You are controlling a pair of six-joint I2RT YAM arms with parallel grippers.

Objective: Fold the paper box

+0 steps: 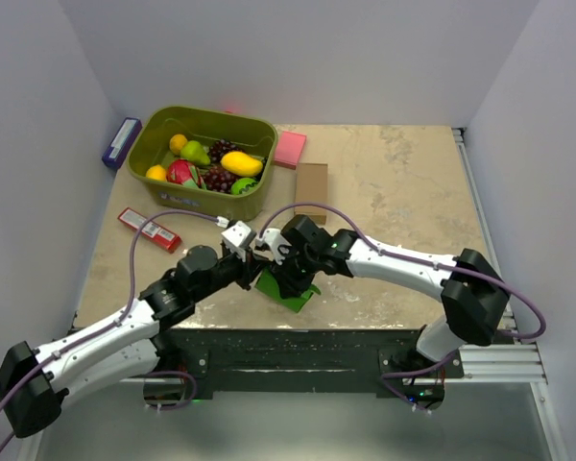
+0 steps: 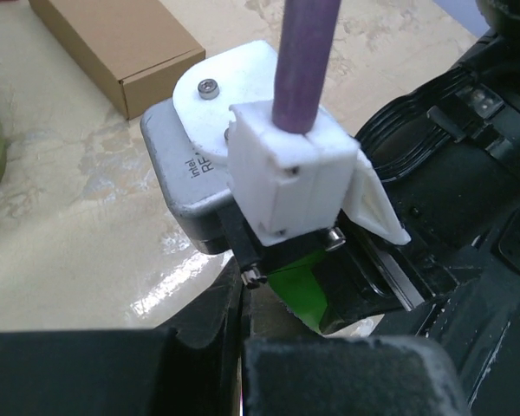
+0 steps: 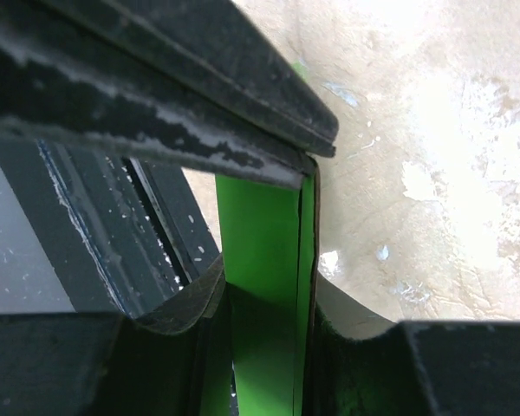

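The right fingers (image 3: 390, 368) stand partly apart and clamp the box (image 3: 260, 260), whose green card rises upright between them. The left fingers (image 2: 347, 377) are pressed fully together close beside the right wrist; whether they pinch any card cannot be told. The box sits tilted at the near middle of the counter (image 1: 403, 182), well short of the fruit bin (image 1: 221, 204).

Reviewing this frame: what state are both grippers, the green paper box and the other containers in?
paper box: partly folded, clamped by right gripper.
right gripper: shut on the paper box.
left gripper: shut; holding anything, unclear.
brown cardboard box: closed, lying flat.
green bin: open-topped, holding fruit.
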